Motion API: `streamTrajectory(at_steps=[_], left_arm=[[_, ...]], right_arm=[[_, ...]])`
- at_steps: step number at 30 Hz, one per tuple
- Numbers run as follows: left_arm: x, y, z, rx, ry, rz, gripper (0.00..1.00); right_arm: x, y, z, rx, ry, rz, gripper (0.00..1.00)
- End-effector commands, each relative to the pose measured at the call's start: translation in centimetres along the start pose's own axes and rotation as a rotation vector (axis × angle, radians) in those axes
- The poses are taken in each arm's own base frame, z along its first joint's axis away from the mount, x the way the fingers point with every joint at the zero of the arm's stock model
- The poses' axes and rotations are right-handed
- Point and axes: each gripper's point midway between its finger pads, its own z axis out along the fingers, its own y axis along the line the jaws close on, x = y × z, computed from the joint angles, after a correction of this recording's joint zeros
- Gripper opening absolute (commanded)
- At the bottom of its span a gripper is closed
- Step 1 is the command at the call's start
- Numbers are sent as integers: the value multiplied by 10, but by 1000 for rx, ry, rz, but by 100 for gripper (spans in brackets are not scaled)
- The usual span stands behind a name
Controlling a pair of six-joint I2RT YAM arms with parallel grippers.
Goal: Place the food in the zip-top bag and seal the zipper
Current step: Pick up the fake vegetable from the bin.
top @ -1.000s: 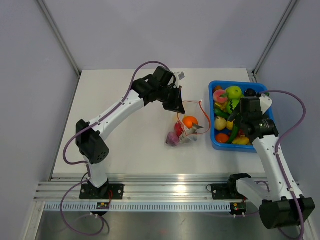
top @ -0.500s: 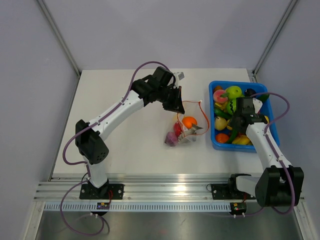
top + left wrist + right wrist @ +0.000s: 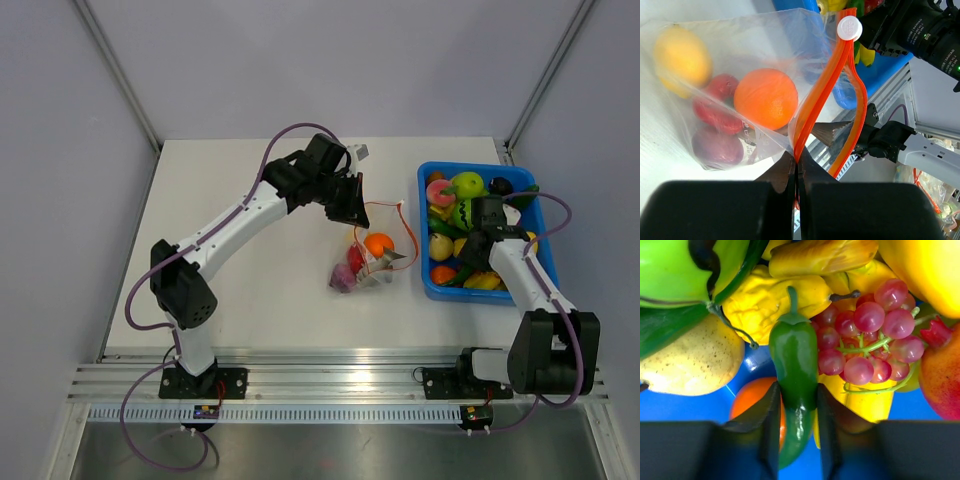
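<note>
The zip-top bag (image 3: pixel 368 262) lies mid-table, its mouth lifted; inside are an orange (image 3: pixel 765 98), a yellow fruit (image 3: pixel 681 57), a red one (image 3: pixel 716 106) and a purple one (image 3: pixel 715 148). My left gripper (image 3: pixel 798 159) (image 3: pixel 352 208) is shut on one side of the orange zipper (image 3: pixel 821 94), whose other side bows open; a white slider (image 3: pixel 849 27) sits at the far end. My right gripper (image 3: pixel 796 390) (image 3: pixel 470 254) is down in the blue bin (image 3: pixel 432 286), both jaws pressed against a green pepper (image 3: pixel 794 354).
The bin holds more food: red grapes (image 3: pixel 870 335), a speckled pear (image 3: pixel 685 360), an orange (image 3: pixel 747 396), yellow pieces and a green fruit (image 3: pixel 466 184). The bin's left wall stands close to the bag's mouth. Grey walls close in the table.
My right arm has dropped into the bin and its jaws have narrowed onto the green pepper. The left arm and bag have not moved.
</note>
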Motion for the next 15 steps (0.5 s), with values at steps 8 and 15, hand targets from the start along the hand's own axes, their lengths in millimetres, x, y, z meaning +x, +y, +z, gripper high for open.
streamTrajectory(at_steps=[8,15], left_arm=[[-10,-20,-23,69,-76,46,0],[-9,-21,-24,77,-84,45,0]], right_arm=[[-53,-9,-97,-119,-255,80,13],[-74,-3,-168,-286,-391,78,7]])
